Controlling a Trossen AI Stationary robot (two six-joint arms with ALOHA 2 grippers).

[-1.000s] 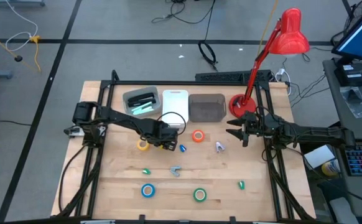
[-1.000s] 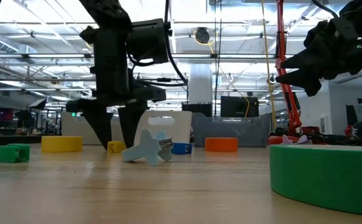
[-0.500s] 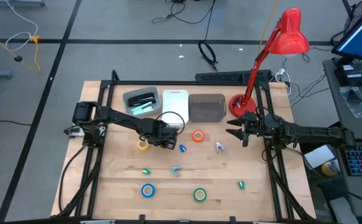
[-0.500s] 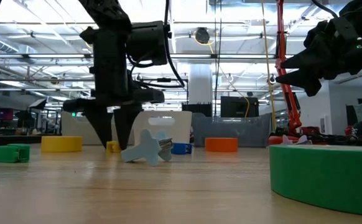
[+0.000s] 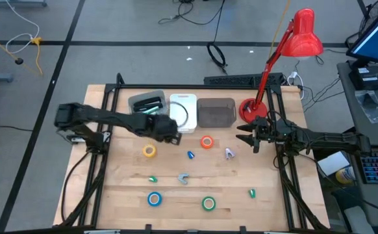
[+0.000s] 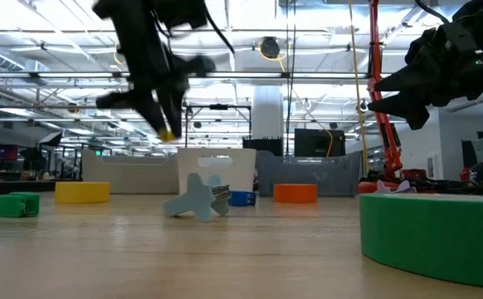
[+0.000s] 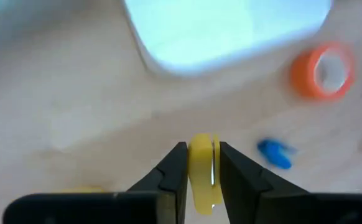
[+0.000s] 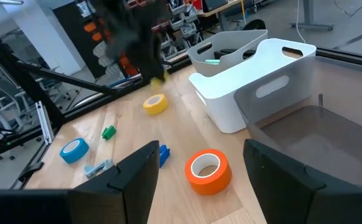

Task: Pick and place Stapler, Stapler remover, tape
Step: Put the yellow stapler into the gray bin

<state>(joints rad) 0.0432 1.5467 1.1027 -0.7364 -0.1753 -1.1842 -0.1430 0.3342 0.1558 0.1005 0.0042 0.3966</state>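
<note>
Fingers of the left gripper (image 7: 199,180) are pinched tight on a small yellow piece (image 7: 201,171), raised off the bench (image 5: 124,188) near the front edge of the white bin (image 5: 182,110), just left of centre in the high view. Over at centre right, the right gripper (image 5: 245,137) hangs above the bench with its fingers spread wide, nothing between them.

Biggest things first: three bins line the upper middle of the bench, the grey bin (image 5: 147,104) at left, the white one in the middle, the dark bin (image 5: 215,112) at right. A dark object lies in the grey bin beside something pale green, though whether it is the stapler I cannot tell. The red desk lamp (image 5: 286,49) stands at upper right.

Now the tape: the yellow roll (image 5: 149,151) sits left of centre, the orange roll (image 5: 206,142) just right of centre below the dark bin, the blue roll (image 5: 154,199) at lower centre-left, the green roll (image 5: 208,203) at lower centre. A small pale blue-grey piece (image 5: 184,177) lies between the upper and lower rolls.
</note>
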